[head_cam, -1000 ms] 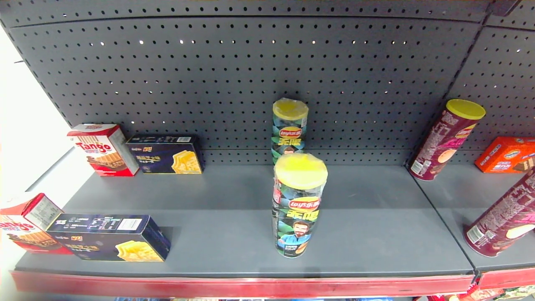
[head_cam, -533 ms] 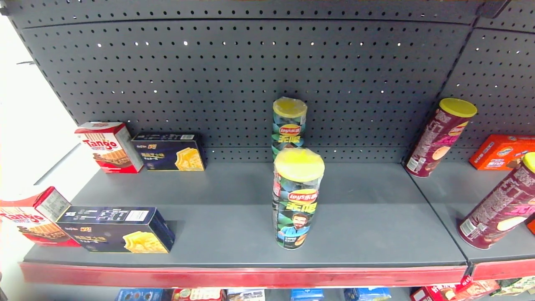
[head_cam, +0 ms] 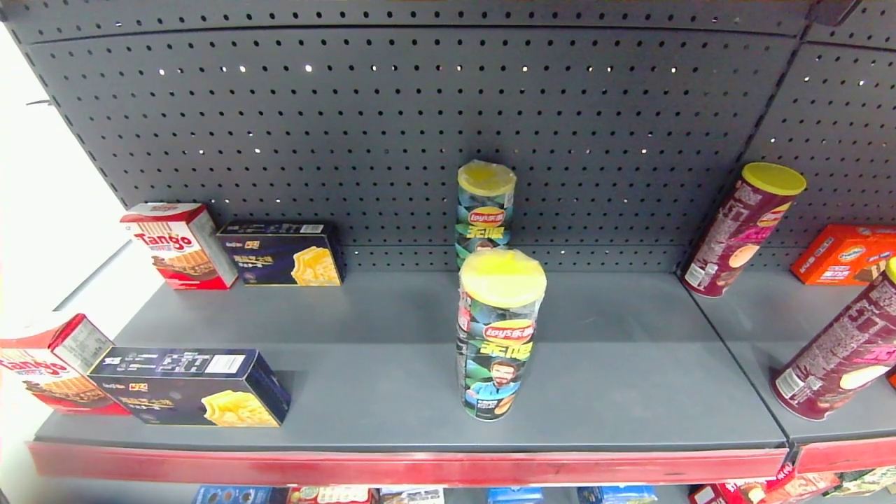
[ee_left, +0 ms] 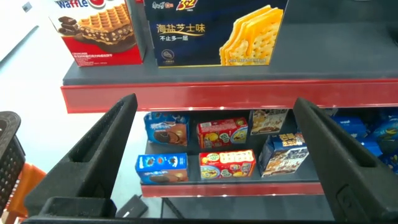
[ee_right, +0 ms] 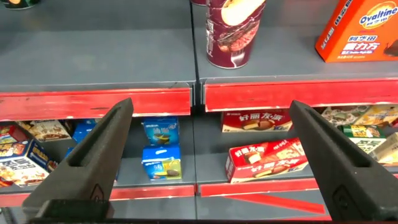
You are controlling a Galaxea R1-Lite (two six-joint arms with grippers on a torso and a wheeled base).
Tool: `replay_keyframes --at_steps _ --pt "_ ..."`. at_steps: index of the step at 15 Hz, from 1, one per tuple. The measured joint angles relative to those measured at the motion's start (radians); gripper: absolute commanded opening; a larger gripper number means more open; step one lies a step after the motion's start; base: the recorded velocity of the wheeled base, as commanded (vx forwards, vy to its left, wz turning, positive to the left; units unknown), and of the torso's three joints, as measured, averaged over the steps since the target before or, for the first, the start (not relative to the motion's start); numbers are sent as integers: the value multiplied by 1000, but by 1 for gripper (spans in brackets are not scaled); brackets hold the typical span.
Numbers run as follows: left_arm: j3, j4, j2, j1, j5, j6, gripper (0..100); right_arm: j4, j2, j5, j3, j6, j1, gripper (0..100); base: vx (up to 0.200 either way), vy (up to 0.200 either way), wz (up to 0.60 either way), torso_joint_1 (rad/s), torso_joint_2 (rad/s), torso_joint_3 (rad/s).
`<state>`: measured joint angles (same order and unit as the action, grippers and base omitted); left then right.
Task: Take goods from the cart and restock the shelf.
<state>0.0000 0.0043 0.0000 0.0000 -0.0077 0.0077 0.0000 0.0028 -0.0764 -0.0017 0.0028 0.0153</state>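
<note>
On the grey shelf [head_cam: 616,378] stand two green chip cans with yellow lids, one at the front [head_cam: 498,334] and one behind it [head_cam: 484,210] against the pegboard. Red wafer boxes [head_cam: 178,245] and dark blue cracker boxes [head_cam: 189,387] sit at the left. My left gripper [ee_left: 214,155] hangs open and empty below the shelf's red front lip [ee_left: 236,94], under a wafer box [ee_left: 98,31] and a cracker box [ee_left: 214,31]. My right gripper [ee_right: 208,155] is open and empty in front of the red lip [ee_right: 298,93], below a maroon can [ee_right: 233,31].
Maroon chip cans [head_cam: 745,231] [head_cam: 836,364] and an orange box [head_cam: 843,255] occupy the neighbouring shelf section on the right. Lower shelves hold several small snack boxes [ee_left: 227,146] [ee_right: 261,158]. A dark basket edge [ee_left: 9,162] shows beside the left gripper. Bare shelf lies between the boxes and the cans.
The head view has shifted slightly, showing more of the lower shelves; the goods on the shelf have kept their places.
</note>
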Motion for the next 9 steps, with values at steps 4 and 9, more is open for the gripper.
replay_keyframes --at_steps 4,9 --pt "0 0 0 0 1 1 100 0 0 0 0 0 0 100 0 0 0 0 0 0" --pt "0 0 0 0 1 1 100 0 1 1 0 -1 1 100 0 0 0 0 0 0"
